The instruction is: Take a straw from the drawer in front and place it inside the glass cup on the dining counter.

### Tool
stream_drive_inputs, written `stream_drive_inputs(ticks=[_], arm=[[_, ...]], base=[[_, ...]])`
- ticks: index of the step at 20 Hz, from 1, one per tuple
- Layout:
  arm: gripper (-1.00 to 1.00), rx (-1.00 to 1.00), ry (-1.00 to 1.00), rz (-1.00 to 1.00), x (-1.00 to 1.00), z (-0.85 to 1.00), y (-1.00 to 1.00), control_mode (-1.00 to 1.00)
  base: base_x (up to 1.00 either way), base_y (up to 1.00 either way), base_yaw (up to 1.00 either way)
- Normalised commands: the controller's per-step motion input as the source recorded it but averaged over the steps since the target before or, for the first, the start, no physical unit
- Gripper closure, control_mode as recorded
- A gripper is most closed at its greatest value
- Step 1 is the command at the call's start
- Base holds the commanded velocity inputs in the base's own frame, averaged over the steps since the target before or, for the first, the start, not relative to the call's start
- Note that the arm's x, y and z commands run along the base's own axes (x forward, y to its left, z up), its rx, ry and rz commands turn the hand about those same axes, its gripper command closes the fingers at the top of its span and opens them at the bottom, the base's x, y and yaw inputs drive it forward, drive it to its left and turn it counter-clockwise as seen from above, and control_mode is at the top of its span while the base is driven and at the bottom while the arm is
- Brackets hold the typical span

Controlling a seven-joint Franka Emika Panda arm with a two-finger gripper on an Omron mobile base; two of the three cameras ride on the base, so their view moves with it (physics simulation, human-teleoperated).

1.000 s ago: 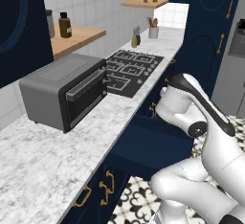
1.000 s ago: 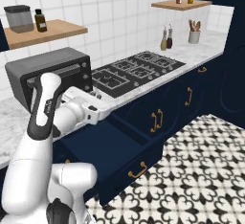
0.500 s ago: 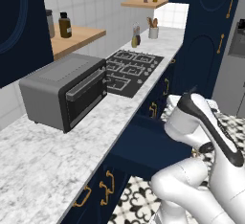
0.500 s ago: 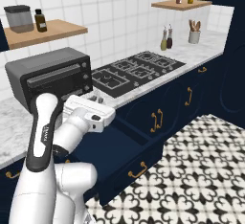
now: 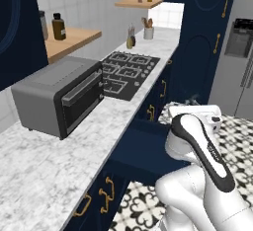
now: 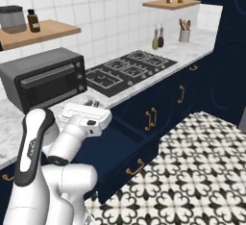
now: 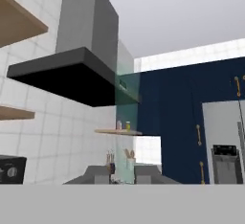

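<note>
The navy drawer (image 5: 141, 148) stands pulled out below the marble worktop, its dark inside showing (image 6: 126, 144). My gripper (image 5: 191, 100) is raised above the drawer's outer end, level with the worktop edge (image 6: 91, 104). In the hand view the gripper (image 7: 123, 175) points up and along the kitchen. A thin pale see-through strip, the straw (image 7: 125, 122), rises from between its shut fingertips. The glass cup and the dining counter are out of view.
A grey toaster oven (image 5: 59, 99) and a black stove (image 5: 128, 72) sit on the marble worktop (image 5: 44, 175). A steel fridge (image 5: 237, 57) stands at the right. Patterned floor (image 6: 192, 161) lies open behind the drawer. A range hood (image 7: 76, 70) hangs overhead.
The hand has sunk a little and swung outward, away from the worktop, with the forearm turning over. The jaws have stayed shut.
</note>
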Motion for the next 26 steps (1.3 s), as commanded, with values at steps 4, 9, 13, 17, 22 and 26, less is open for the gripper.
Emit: stream_drive_inputs(ticks=[4, 9, 13, 17, 22, 26], arm=[[1.0, 0.0, 0.0, 0.0, 0.0, 0.0, 0.0, 1.0], [1.0, 0.0, 0.0, 0.0, 0.0, 0.0, 0.0, 1.0], [1.0, 0.0, 0.0, 0.0, 0.0, 0.0, 0.0, 1.0], [1.0, 0.0, 0.0, 0.0, 0.0, 0.0, 0.0, 1.0], [1.0, 0.0, 0.0, 0.0, 0.0, 0.0, 0.0, 1.0], [1.0, 0.0, 0.0, 0.0, 0.0, 0.0, 0.0, 1.0]], base=[[-0.62, 0.0, -0.35], [-0.52, -0.01, -0.38], [-0.08, -0.07, -0.21], [0.0, -0.31, -0.17], [0.0, -0.43, -0.3], [0.0, -0.61, -0.33]])
